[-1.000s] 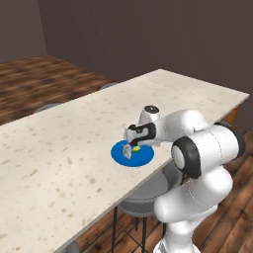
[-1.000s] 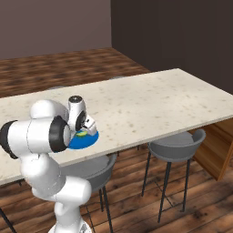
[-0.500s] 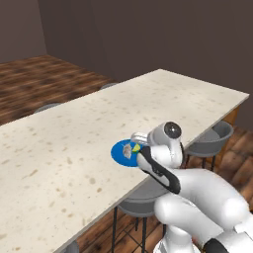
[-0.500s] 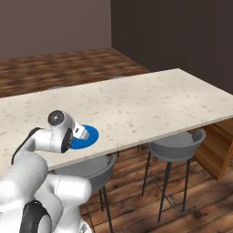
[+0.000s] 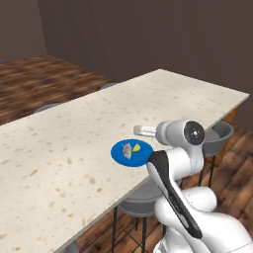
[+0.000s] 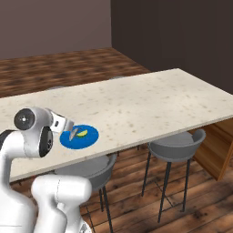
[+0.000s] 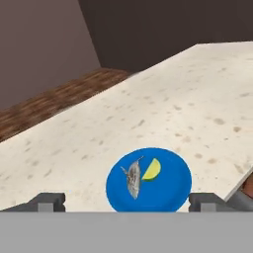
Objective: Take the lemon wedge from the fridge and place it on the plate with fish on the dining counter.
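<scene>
The bright blue plate [image 7: 170, 190] lies on the beige speckled dining counter [image 7: 188, 99], close to its near edge. On it rest the pale grey fish [image 7: 133, 179] and, just beside it, the yellow lemon wedge [image 7: 152, 170]. My gripper [image 7: 127, 202] is open and holds nothing; it hangs back from the plate, above the counter's edge. From the left base view the plate [image 5: 121, 159], fish [image 5: 127, 150] and lemon wedge [image 5: 137, 147] sit in front of my hand [image 5: 143, 131]. The right base view shows the plate [image 6: 88, 139] beside my hand [image 6: 61, 124]. The fridge is out of view.
Grey stools [image 6: 175, 145] [image 6: 91, 166] stand under the counter's near edge, with another stool [image 5: 217, 136] at the right. A wooden cabinet side [image 6: 220, 145] is at the far right. Wood floor surrounds the counter. The counter [image 5: 74, 128] stretches bare to both sides of the plate.
My arm has drawn back and folded up from directly over the plate toward the base. The lemon wedge stays on the plate beside the fish. The jaws remain open.
</scene>
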Robot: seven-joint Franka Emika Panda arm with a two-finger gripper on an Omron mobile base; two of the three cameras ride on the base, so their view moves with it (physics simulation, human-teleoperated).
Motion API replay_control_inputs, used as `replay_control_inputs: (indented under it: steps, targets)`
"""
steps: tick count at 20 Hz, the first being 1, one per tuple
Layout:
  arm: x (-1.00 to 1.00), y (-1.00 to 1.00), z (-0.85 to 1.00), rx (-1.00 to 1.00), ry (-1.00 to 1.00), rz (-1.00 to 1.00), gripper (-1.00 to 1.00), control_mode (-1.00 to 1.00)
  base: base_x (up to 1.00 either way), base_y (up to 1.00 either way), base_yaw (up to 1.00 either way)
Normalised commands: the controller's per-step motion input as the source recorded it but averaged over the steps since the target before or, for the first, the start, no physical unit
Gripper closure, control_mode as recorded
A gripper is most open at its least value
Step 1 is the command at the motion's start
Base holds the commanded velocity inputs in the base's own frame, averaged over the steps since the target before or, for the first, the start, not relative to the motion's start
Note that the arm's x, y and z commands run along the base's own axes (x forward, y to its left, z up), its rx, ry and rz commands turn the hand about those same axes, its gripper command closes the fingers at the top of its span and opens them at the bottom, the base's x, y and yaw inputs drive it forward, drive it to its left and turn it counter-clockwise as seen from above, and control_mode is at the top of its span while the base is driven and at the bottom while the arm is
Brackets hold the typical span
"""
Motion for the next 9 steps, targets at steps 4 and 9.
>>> replay_control_inputs:
  steps: [4, 9]
  targets:
    - [-1.00, 0.58, 0.47, 0.00, -0.54, 0.03, -1.00, -1.00, 0.00, 0.00, 0.00]
    - [-0.94, 0.90, 0.31, 0.00, -0.14, 0.30, -1.00, -1.00, 0.00, 0.00, 0.00]
